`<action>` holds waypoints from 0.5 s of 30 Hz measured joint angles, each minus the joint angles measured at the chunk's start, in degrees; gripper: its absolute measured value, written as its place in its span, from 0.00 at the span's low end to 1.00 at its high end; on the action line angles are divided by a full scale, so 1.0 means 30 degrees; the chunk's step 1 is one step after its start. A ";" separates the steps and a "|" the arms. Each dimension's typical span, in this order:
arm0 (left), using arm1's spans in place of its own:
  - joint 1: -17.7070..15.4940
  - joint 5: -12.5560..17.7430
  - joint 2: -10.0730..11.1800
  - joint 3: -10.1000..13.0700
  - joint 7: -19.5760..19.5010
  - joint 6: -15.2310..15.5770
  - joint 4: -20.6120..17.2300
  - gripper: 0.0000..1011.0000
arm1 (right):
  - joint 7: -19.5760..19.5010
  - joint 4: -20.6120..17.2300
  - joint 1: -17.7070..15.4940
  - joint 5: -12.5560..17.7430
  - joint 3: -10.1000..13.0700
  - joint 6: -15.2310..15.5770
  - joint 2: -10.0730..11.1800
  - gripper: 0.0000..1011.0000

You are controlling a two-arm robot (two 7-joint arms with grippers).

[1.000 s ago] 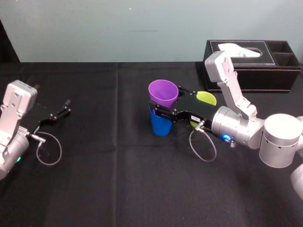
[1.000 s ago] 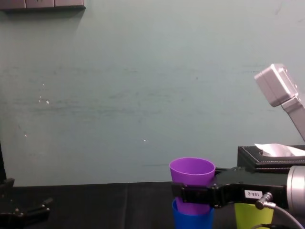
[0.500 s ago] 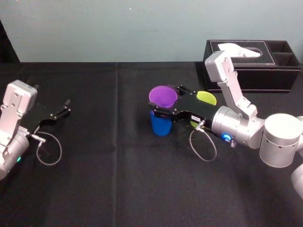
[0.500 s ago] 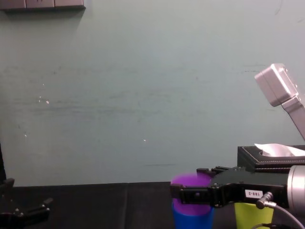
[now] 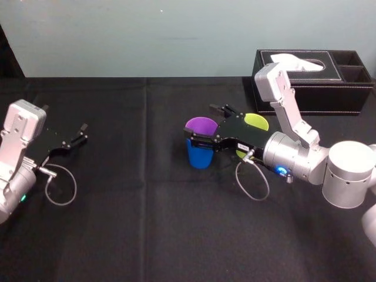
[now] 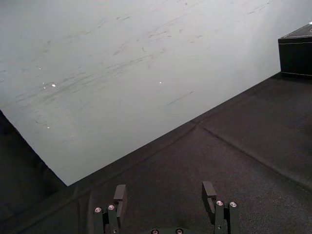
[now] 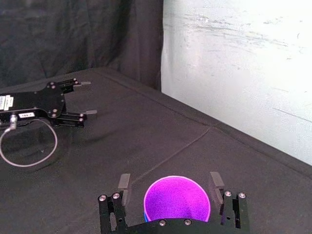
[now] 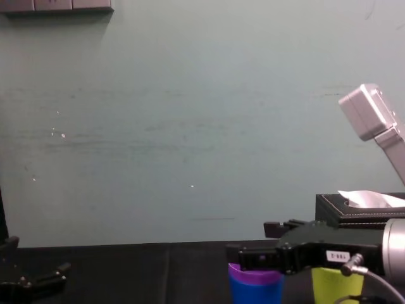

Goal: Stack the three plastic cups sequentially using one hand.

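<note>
The purple cup (image 5: 201, 126) sits nested inside the blue cup (image 5: 198, 156) at the table's middle, with just its rim standing above the blue one. My right gripper (image 5: 210, 124) is open around the purple cup (image 7: 177, 199), and a gap shows between each finger and the cup wall. A sliver of the blue cup (image 7: 145, 215) peeks out below. The yellow-green cup (image 5: 257, 121) stands upright just right of the stack, partly hidden behind the gripper body. From the chest, the purple rim (image 8: 253, 275) tops the blue cup (image 8: 256, 292), with the yellow-green cup (image 8: 332, 285) beside them. My left gripper (image 5: 78, 135) rests open at the far left.
A black tissue box (image 5: 311, 79) stands at the back right, close behind the right arm. Black cloth covers the table (image 5: 147, 223). The left gripper (image 6: 165, 195) hovers over bare cloth. A cable loop (image 5: 252, 182) hangs from the right wrist.
The purple cup has dropped down into the blue cup. The right gripper's fingers have spread apart and let go of it. The left arm has not moved.
</note>
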 joint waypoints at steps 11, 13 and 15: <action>0.0001 0.0000 0.0000 0.0000 0.0000 0.0000 0.0001 1.00 | -0.1205 -0.3512 -0.2076 0.0073 0.1444 0.0127 0.1369 0.99; 0.0001 0.0001 0.0001 -0.0001 0.0000 0.0000 0.0001 1.00 | -0.1526 -0.4489 -0.2973 0.0116 0.1924 0.0151 0.1855 0.99; 0.0000 0.0001 0.0000 -0.0002 0.0000 0.0000 0.0001 1.00 | -0.1893 -0.5270 -0.3982 0.0255 0.2484 0.0100 0.2262 0.99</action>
